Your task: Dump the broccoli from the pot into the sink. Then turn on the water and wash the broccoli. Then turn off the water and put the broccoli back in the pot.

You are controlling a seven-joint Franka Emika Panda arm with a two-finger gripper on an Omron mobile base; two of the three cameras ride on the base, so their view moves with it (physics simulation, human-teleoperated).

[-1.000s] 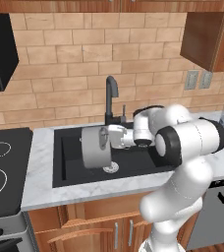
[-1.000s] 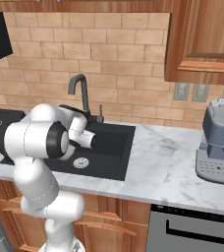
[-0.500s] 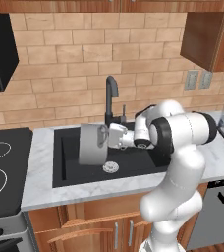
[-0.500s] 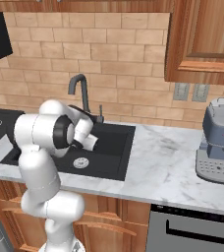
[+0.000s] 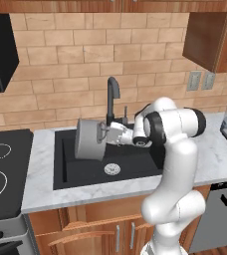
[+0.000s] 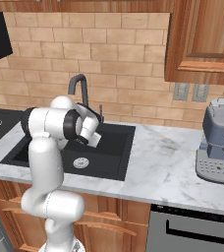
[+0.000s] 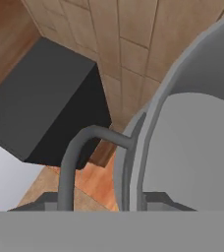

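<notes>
Grey pot [image 5: 89, 140] hanging tipped on its side over black sink [image 5: 65, 174], mouth facing the claw, above and left of silver drain [image 5: 112, 169]. Claw [image 5: 107, 133] clamping shut on pot rim beside loop handle [image 7: 77, 152]. Gooseneck faucet [image 5: 111, 94] standing just behind. Broccoli not making itself out anywhere.

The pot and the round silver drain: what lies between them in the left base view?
Nothing. The pot, tipped on its side in the tool, hangs above the drain; between them is bare black sink floor.
</notes>
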